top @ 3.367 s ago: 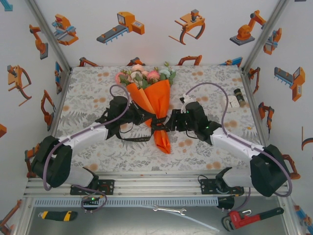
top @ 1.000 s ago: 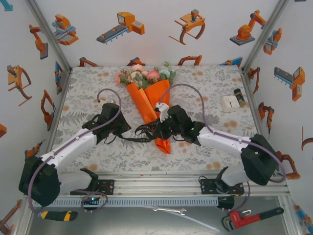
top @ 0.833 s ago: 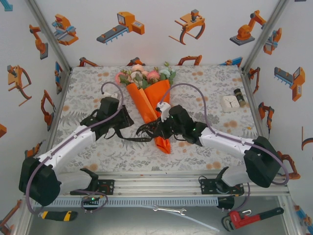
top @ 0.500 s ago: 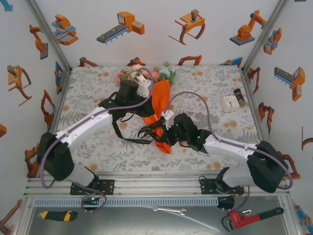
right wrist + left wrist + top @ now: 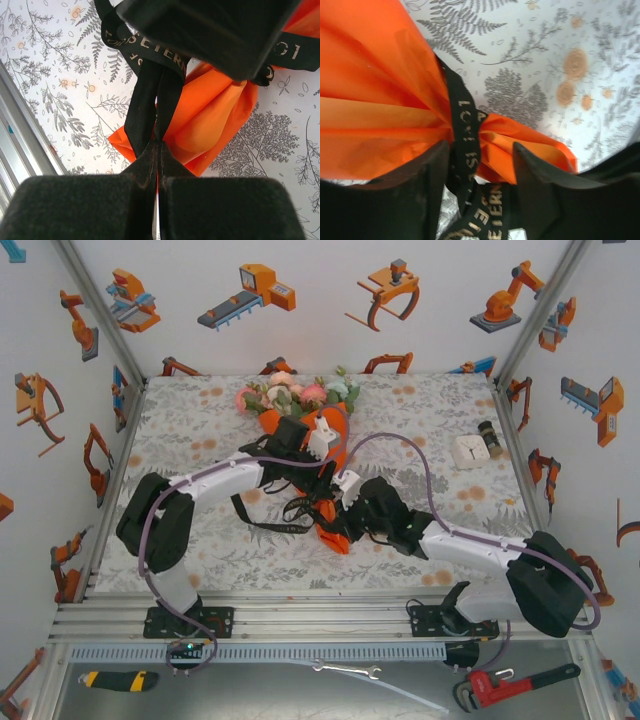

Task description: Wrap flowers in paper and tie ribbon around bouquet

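The bouquet lies on the tablecloth, with its flowers [image 5: 290, 395] at the far end and the orange paper [image 5: 336, 536] cone pointing toward me. A black lettered ribbon [image 5: 466, 131] circles the cone's narrow part, and loose ribbon [image 5: 262, 524] trails off to the left. My left gripper [image 5: 480, 167] reaches over the cone and stands open, a ribbon strand lying loose between its fingers [image 5: 422, 187]. In the top view the left gripper [image 5: 322, 484] sits just above my right gripper [image 5: 345, 512]. The right gripper [image 5: 159, 146] is shut on two black ribbon strands near the orange paper [image 5: 210, 125] tip.
A small white device [image 5: 467, 450] and a dark little bottle [image 5: 488, 433] sit at the table's right back. Beyond the near rail lie a red pipe wrench [image 5: 515, 683], a spanner [image 5: 345, 670] and a utility knife [image 5: 115, 678]. Printed walls close three sides.
My left arm swung from left of the bouquet up over the orange paper and down onto the cone's narrow part, and its jaws widened. The right gripper closed on the ribbon and shifted slightly right.
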### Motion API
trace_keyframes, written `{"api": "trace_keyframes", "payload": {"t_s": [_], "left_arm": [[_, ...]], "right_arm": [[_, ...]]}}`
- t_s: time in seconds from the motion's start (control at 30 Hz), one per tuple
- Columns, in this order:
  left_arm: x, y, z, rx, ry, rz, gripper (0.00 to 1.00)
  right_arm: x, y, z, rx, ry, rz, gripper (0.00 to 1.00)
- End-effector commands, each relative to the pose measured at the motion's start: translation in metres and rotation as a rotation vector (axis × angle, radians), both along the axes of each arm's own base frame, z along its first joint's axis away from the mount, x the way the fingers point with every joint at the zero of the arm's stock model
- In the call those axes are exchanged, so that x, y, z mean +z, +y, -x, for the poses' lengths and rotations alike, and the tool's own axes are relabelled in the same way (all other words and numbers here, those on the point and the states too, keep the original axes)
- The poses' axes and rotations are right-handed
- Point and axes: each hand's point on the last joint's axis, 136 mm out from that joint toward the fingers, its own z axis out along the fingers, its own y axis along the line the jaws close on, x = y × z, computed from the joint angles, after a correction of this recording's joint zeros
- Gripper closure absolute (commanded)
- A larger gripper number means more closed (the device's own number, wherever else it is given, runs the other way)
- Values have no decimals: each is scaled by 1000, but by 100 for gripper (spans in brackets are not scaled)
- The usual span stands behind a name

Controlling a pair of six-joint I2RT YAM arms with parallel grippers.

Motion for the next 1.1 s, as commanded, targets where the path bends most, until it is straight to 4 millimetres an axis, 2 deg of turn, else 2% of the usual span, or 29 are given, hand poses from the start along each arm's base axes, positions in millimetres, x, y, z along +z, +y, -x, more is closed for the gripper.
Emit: {"api": "trace_keyframes", "payload": {"t_s": [0.0, 0.13, 0.27, 0.43, 0.57, 0.7, 0.77, 0.83, 0.93, 1.07], "left_arm": [[-9, -2, -15, 25, -41, -45, 41], [-16, -9, -18, 27, -31, -46, 40], [-12, -14, -20, 44, -31, 0, 56], [-1, -19, -23, 74, -27, 69, 59], [-3, -26, -24, 79, 4, 102, 67], [-10, -26, -26, 89, 14, 88, 84], [-11, -23, -30, 110, 4, 77, 95], [-8, -17, -33, 140, 4, 78, 100], [2, -3, -42, 225, -7, 117, 100], [15, 30, -60, 436, -38, 179, 100]], "right_arm": [[8, 0, -2, 3, -42, -24, 100], [7, -1, -1, 6, -40, -26, 100], [7, 0, 0, 10, -36, -26, 100], [7, 0, 1, 16, -33, -28, 100], [7, 1, 2, 20, -29, -30, 100], [8, 0, 2, 20, -28, -30, 100], [7, -1, 2, 16, -27, -27, 100], [8, -2, 2, 13, -32, -26, 100], [9, -3, 1, 8, -38, -25, 100], [8, -3, 1, 6, -38, -23, 100]]}}
